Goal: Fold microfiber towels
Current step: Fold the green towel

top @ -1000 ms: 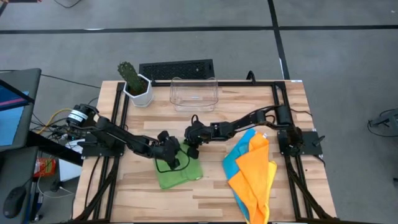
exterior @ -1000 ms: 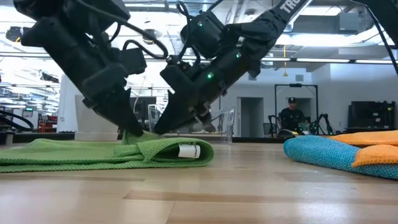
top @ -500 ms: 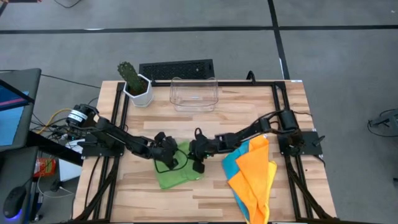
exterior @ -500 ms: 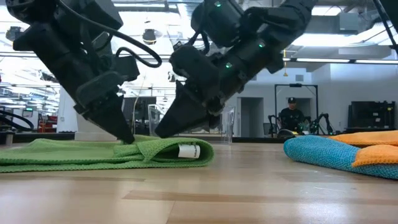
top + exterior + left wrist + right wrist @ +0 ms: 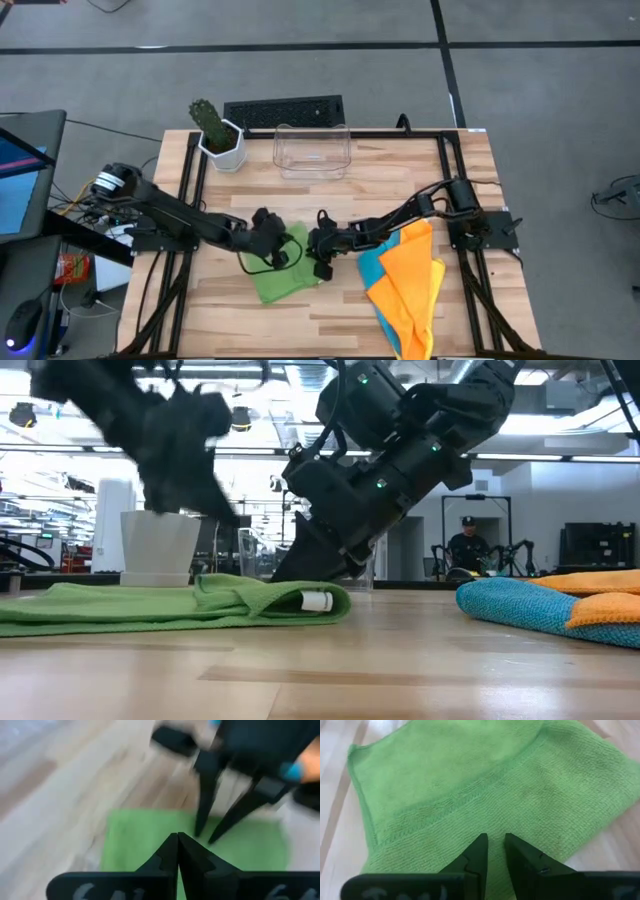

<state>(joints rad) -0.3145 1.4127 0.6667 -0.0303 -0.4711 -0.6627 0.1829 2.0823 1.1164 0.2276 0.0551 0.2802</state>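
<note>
**A:** Start at your grippers; what do they hold?

**B:** Nothing, as far as I can see; your right gripper (image 5: pixel 492 851) has its fingers drawn nearly together with a thin gap and no cloth between them, tips down at the green towel (image 5: pixel 470 785); your left gripper (image 5: pixel 177 851) has its fingers pressed together, empty, and hangs above the towel's far-left part; in the overhead view the left gripper (image 5: pixel 268 236) and the right gripper (image 5: pixel 322 248) sit at opposite sides of the green towel (image 5: pixel 288 275).

**A:** Where does the towel lie, and which way does it run?

**B:** On the wooden table (image 5: pixel 400 170), left of centre toward the front edge; it lies flat as a compact rectangle, slightly skewed, its long axis roughly left to right; from table height you can see a doubled edge with a white tag (image 5: pixel 318 601) at its right end, so I judge it folded at least once.

**A:** And what remains for you?

**B:** Most of it, I think; the orange towel (image 5: pixel 410 285) and the blue towel (image 5: pixel 375 258) lie loose in a pile on the right, orange over blue, running front to back; a little yellow may show beneath them, I cannot tell; the clear bin (image 5: pixel 312 150) stands at the back with no towel in it.
</note>
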